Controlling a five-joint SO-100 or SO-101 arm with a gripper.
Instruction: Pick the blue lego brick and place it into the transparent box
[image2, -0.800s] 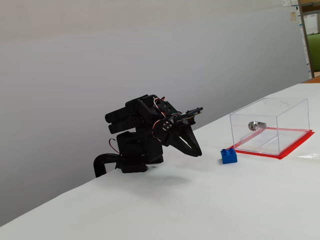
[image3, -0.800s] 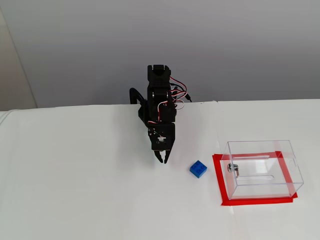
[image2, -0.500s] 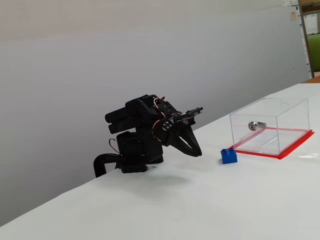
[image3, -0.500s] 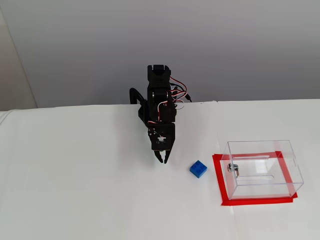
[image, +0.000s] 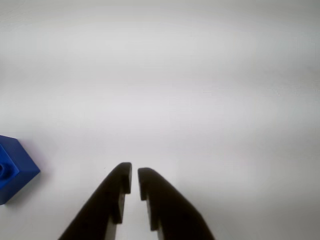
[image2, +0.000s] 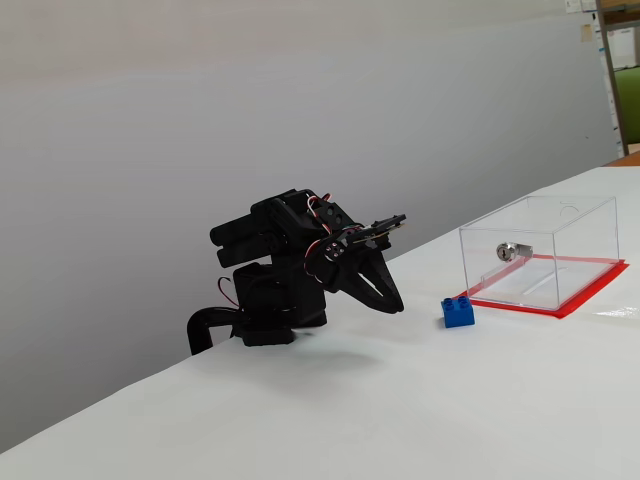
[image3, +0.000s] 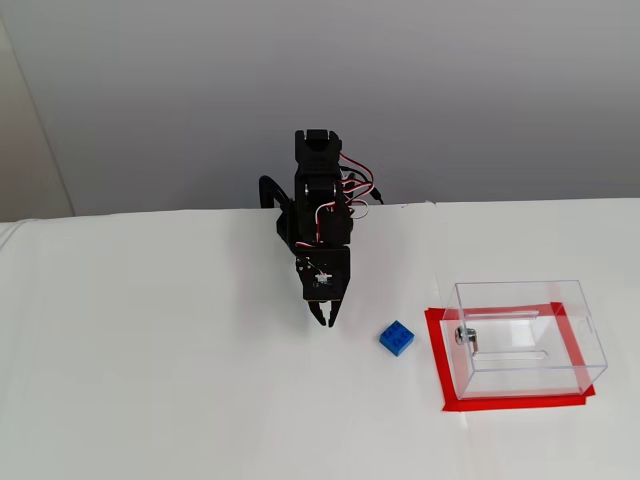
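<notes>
I read the tool (image: 134, 175) as nearly closed and empty: in the wrist view its two dark fingers (image: 112, 197) rise from the bottom centre with only a thin slit between the tips. The blue lego brick (image3: 397, 338) lies on the white surface (image3: 150, 380), right of centre in a fixed view, between the tool (image3: 325, 320) and the transparent box (image3: 525, 335), just beside the box's red base. A small silver lock is fixed to the box's wall
</notes>
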